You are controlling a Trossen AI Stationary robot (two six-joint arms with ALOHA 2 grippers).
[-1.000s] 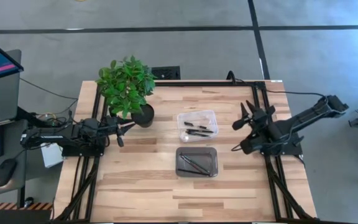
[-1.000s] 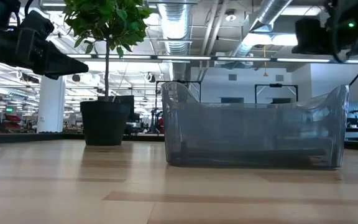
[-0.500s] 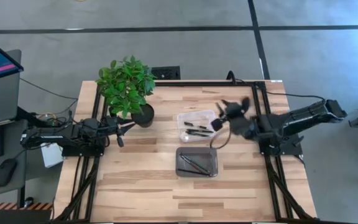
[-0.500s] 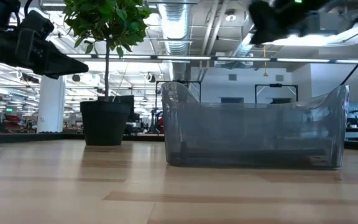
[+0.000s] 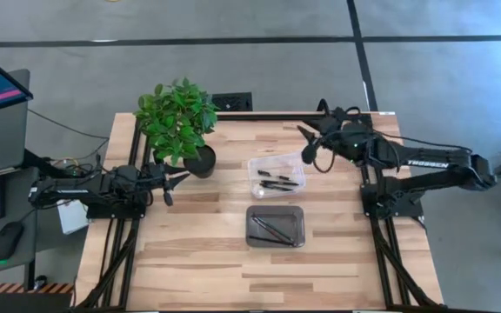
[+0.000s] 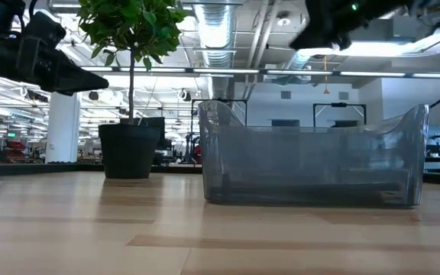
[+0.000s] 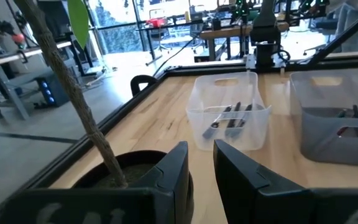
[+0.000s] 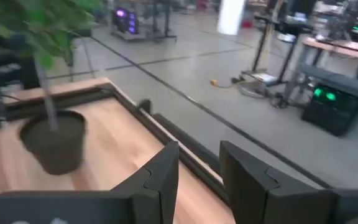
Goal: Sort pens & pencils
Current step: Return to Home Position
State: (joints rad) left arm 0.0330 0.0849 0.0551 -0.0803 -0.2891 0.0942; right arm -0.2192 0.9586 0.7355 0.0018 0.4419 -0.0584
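Observation:
Several short black pens (image 5: pixel 278 180) lie on the floor of a clear bin (image 5: pixel 252 165), also seen in the left wrist view as pens (image 7: pixel 232 115). Thin dark pencils (image 5: pixel 272 229) lie in a grey tray (image 5: pixel 299 213) nearer the table's near edge. My right gripper (image 5: pixel 304 146) hovers open above the clear bin's far right corner, holding nothing. My left gripper (image 5: pixel 177 179) waits open beside the plant pot (image 5: pixel 202 162), left of the bin. The low view shows the grey tray's wall (image 6: pixel 312 164) and both arms high above the table.
A leafy potted plant (image 5: pixel 177 116) stands at the far left of the table, its pot close to my left gripper (image 7: pixel 201 165). The right wrist view looks past my right gripper (image 8: pixel 199 168) at that pot (image 8: pixel 55 142) and the table's far edge. Bare wood lies near the near edge.
My right arm has swung from the table's right edge toward the left and far side, turning, and now reaches over the clear bin's far right corner. Its gripper has stayed open. The left arm, bin, tray and their contents have kept still.

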